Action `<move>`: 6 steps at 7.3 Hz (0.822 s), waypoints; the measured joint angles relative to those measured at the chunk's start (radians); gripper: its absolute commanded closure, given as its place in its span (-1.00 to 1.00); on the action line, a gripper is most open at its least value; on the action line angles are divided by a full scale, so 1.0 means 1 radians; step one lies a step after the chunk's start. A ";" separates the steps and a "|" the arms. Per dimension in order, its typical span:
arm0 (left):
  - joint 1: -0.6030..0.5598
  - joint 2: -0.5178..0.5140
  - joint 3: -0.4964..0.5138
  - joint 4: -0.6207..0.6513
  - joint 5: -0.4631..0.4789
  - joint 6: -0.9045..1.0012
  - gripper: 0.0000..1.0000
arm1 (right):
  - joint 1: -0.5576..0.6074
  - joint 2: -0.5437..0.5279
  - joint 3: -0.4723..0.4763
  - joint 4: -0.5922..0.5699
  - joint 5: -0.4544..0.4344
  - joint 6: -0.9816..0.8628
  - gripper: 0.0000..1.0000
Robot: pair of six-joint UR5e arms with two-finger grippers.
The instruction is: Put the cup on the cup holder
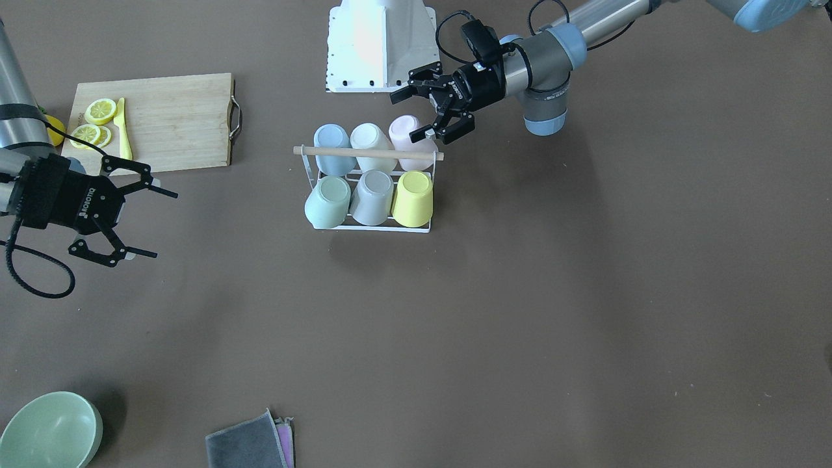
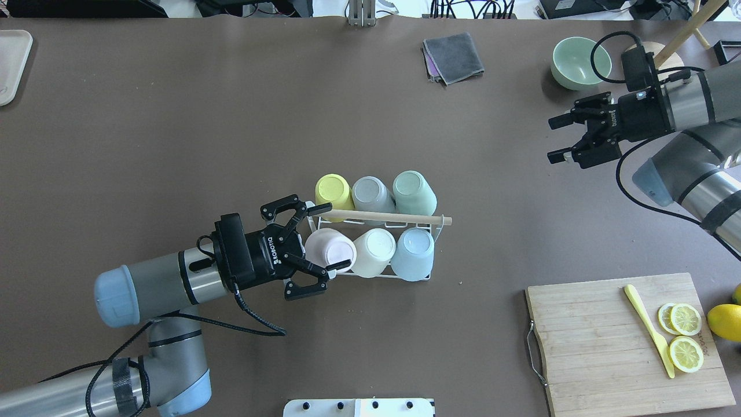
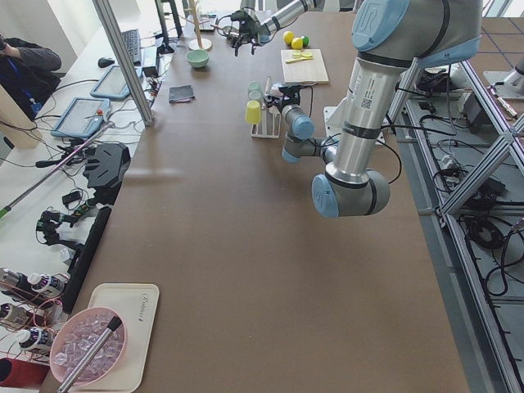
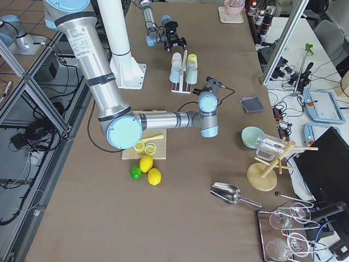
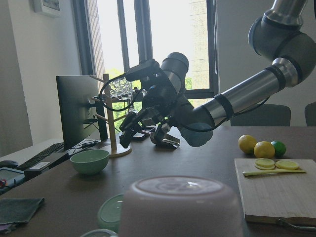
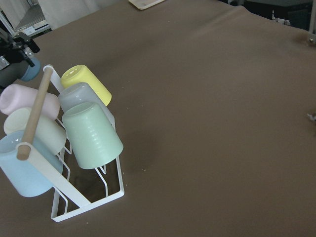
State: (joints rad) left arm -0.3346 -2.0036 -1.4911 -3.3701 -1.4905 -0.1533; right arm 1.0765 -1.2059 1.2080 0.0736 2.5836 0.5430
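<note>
The cup holder, a white wire rack with a wooden rod across its top, stands mid-table and also shows in the front view and the right wrist view. Several cups sit tilted on its prongs: yellow, grey and green in the far row, pink, cream and blue in the near row. My left gripper is open, its fingers straddling the pink cup with gaps on both sides. The pink cup's base fills the bottom of the left wrist view. My right gripper is open and empty, far right.
A wooden cutting board with lemon slices and a yellow knife lies at the near right, with a whole lemon beside it. A green bowl and a folded grey cloth are at the far side. A white tray is at the far left.
</note>
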 measured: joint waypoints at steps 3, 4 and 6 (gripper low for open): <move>-0.005 0.002 -0.008 0.001 0.000 -0.004 -0.97 | 0.044 -0.055 0.020 -0.320 0.052 -0.018 -1.00; -0.015 0.007 -0.023 0.015 -0.002 -0.007 -0.97 | 0.057 -0.061 0.025 -0.456 0.052 -0.030 -1.00; -0.053 0.027 -0.065 0.095 -0.004 -0.013 -0.97 | 0.130 -0.063 0.035 -0.775 0.041 -0.149 -1.00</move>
State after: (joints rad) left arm -0.3876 -1.9766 -1.5566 -3.2747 -1.4948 -0.1664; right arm 1.2064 -1.2691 1.2427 -0.7018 2.6244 0.3943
